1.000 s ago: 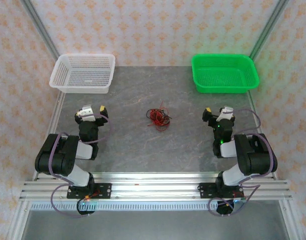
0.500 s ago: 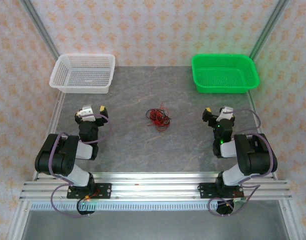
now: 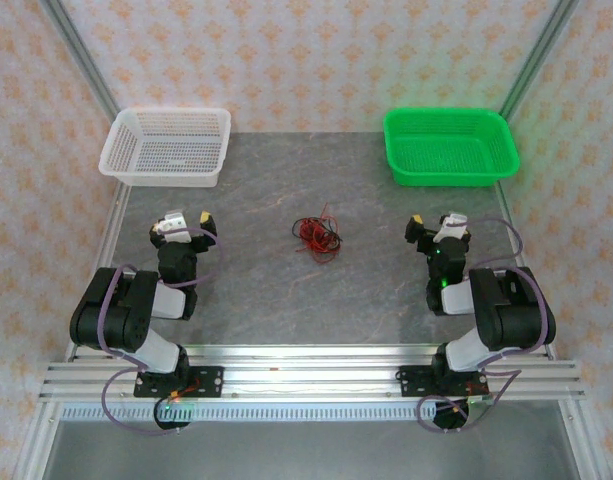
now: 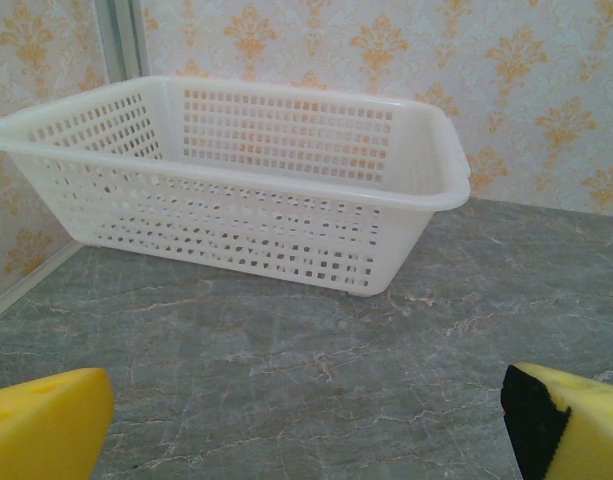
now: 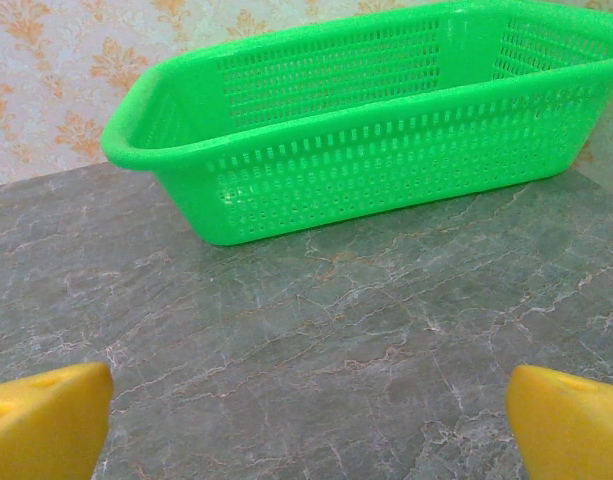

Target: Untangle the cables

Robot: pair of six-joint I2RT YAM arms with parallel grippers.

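Note:
The cables (image 3: 317, 236) lie as a small tangle of thin red and black wires on the grey tabletop, midway between the two arms. My left gripper (image 3: 184, 222) sits folded back near its base, well left of the tangle, open and holding nothing. In the left wrist view its yellow fingertips (image 4: 46, 425) stand wide apart over bare table. My right gripper (image 3: 436, 223) rests well right of the tangle, also open and holding nothing. Over in the right wrist view, its yellow fingertips (image 5: 571, 420) are spread far apart.
A white mesh basket (image 3: 168, 146) stands at the back left, seen ahead of the left fingers as the white basket (image 4: 236, 180). A green mesh basket (image 3: 449, 146) stands at the back right, the green basket (image 5: 376, 130) facing the right fingers. Walls enclose the table.

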